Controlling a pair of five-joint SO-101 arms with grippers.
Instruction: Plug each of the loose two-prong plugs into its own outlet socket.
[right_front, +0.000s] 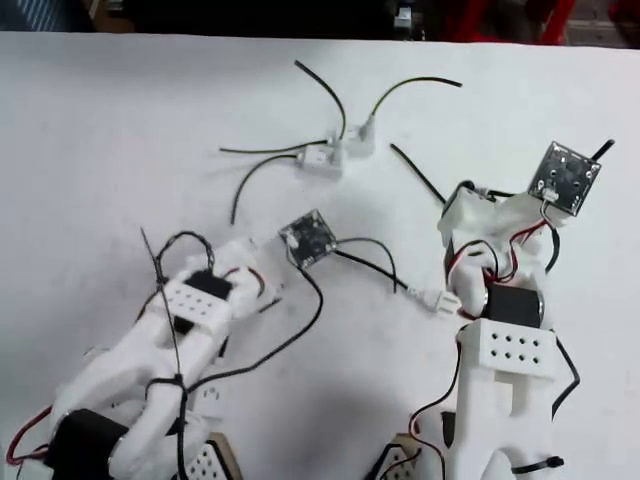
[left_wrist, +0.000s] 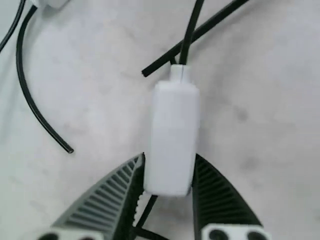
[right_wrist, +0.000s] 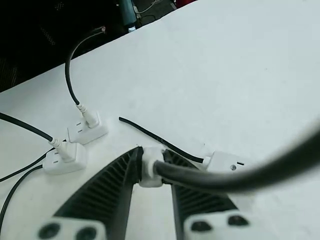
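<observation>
Left gripper (left_wrist: 168, 167) clamps a white block (left_wrist: 172, 130); right gripper (right_wrist: 152, 156) clamps a plug (right_wrist: 148, 172), just beside a socket (right_wrist: 225, 162).

**Connector in my grip**

My gripper (left_wrist: 168, 162) clamps a white connector (left_wrist: 172, 135) by its near end, one dark ribbed finger (left_wrist: 122, 192) pressed against each long side. The connector is held above the white table (left_wrist: 260, 100) and points straight away from me. I cannot tell whether it is a plug or a socket. Its thin black lead (left_wrist: 194, 22) leaves through a small neck at the far end. A second black cable (left_wrist: 220, 18) crosses that lead just beyond the neck and stops in a cut end beside it. A third cable (left_wrist: 31, 102) curves well off to one side, its free end on the bare table. A white piece (left_wrist: 50, 2) is cut off by the frame edge.
</observation>
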